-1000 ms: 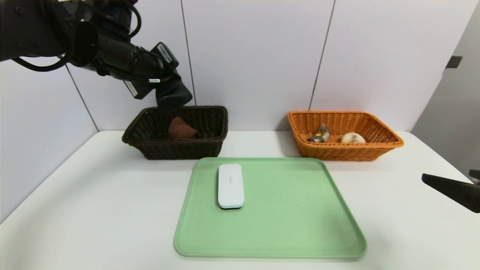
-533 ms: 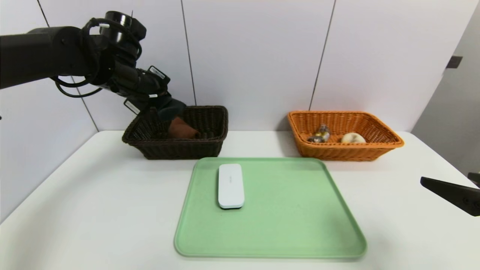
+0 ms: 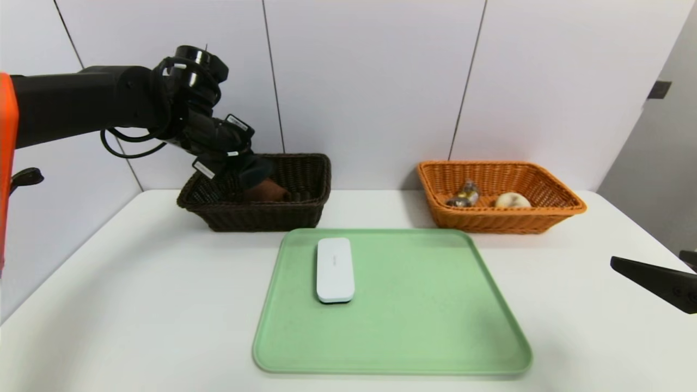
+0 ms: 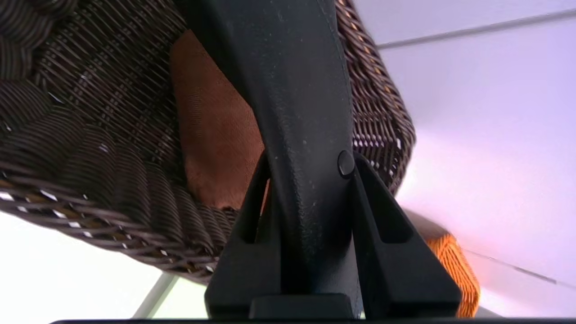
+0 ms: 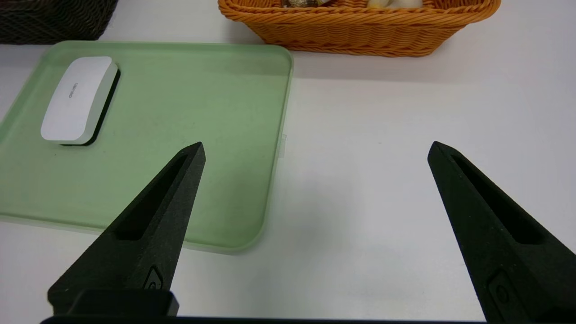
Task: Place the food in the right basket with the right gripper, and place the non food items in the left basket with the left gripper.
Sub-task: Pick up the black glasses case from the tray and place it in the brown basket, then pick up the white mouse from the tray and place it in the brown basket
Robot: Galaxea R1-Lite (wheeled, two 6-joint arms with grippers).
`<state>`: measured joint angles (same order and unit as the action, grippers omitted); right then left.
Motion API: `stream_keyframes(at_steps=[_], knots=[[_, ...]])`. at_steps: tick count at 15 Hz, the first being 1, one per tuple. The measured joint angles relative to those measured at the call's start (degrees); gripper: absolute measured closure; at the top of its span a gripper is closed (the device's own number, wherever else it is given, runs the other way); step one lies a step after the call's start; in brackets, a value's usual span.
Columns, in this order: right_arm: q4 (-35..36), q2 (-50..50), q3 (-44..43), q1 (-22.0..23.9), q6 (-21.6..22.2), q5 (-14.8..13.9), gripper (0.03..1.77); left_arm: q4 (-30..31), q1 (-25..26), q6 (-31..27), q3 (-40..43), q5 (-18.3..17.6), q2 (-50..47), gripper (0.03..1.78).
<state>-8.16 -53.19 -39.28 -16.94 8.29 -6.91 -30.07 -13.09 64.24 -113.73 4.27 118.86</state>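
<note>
My left gripper (image 3: 242, 165) (image 4: 310, 157) is shut on the long black cloth roll (image 3: 260, 166) (image 4: 288, 67) and holds it low inside the dark brown left basket (image 3: 261, 215) (image 4: 90, 135). The roll hangs just over the brown folded towel (image 3: 265, 190) (image 4: 211, 135) lying in that basket. A white slab (image 3: 335, 269) (image 5: 76, 99) lies on the green tray (image 3: 414, 305) (image 5: 189, 103). The orange right basket (image 3: 490, 220) (image 5: 360, 31) holds the wrapped sweets (image 3: 464, 197) and the cream bun (image 3: 512, 200). My right gripper (image 5: 315, 150) hovers open and empty over the table, right of the tray.
The two baskets stand at the back of the white table (image 3: 136, 283), near the wall panels. The tray fills the middle. One right finger (image 3: 653, 280) shows at the head view's right edge.
My left arm has come down and drawn back, lowering the black roll from above the dark basket's rim into the basket. The right gripper has barely moved.
</note>
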Motion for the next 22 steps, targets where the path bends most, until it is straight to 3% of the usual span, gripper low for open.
stream_keyframes(at_steps=[6,13,17,22], knots=[[0.0,0.0,0.0,0.0,-0.1,-0.1,0.09,2.1,1.3,0.3,0.0,-0.1,3.3,1.36],[0.1,-0.5,0.0,0.0,-0.1,-0.1,0.09,3.8,1.6,0.2,0.0,-0.1,5.1,0.65],[0.1,-1.0,-0.1,0.0,-0.2,-0.2,0.09,3.5,1.3,-1.1,0.1,-0.1,2.3,0.43],[0.2,-1.6,-0.1,0.0,-0.2,-0.2,0.09,2.7,-2.4,-7.9,0.3,0.1,-6.8,0.28]])
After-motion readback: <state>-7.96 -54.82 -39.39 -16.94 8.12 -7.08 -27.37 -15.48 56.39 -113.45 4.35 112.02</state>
